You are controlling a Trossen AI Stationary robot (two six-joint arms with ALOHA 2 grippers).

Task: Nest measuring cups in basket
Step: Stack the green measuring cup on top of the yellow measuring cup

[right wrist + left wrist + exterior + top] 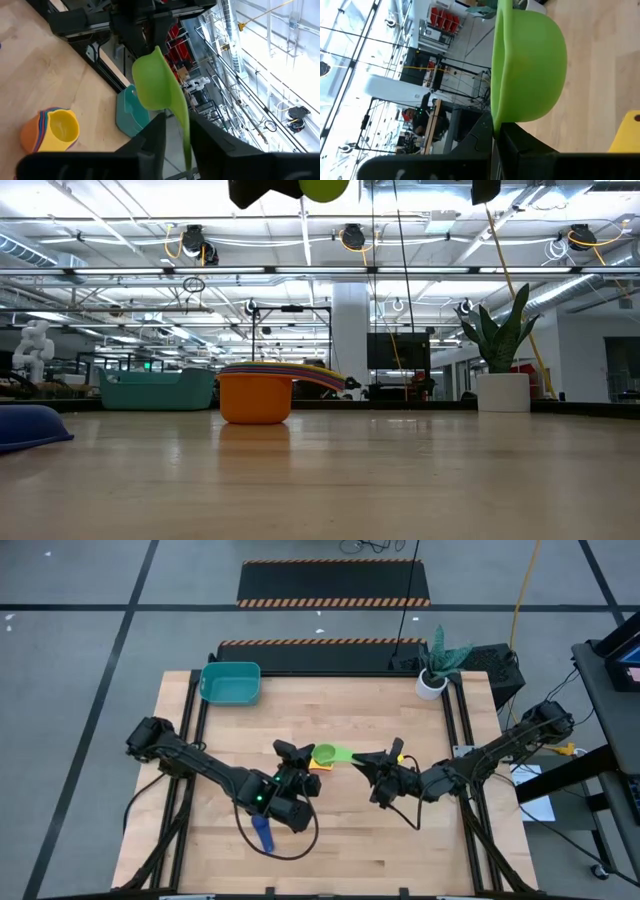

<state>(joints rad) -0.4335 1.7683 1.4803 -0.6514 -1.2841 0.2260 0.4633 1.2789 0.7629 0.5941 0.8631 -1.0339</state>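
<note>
The green cup (324,753) hangs above the desk (400,840) between both arms: the left pincer (297,752) is clenched on its rim, the right pincer (372,758) grasping its handle (directly over the nested orange stack (256,394)). The basket (231,682) sits at the far corner.

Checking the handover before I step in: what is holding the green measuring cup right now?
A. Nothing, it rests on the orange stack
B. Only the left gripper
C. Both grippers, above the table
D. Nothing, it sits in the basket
C: the green measuring cup hangs over the table, its bowl rim pinched by the left gripper and its handle between the right gripper fingers.
</note>
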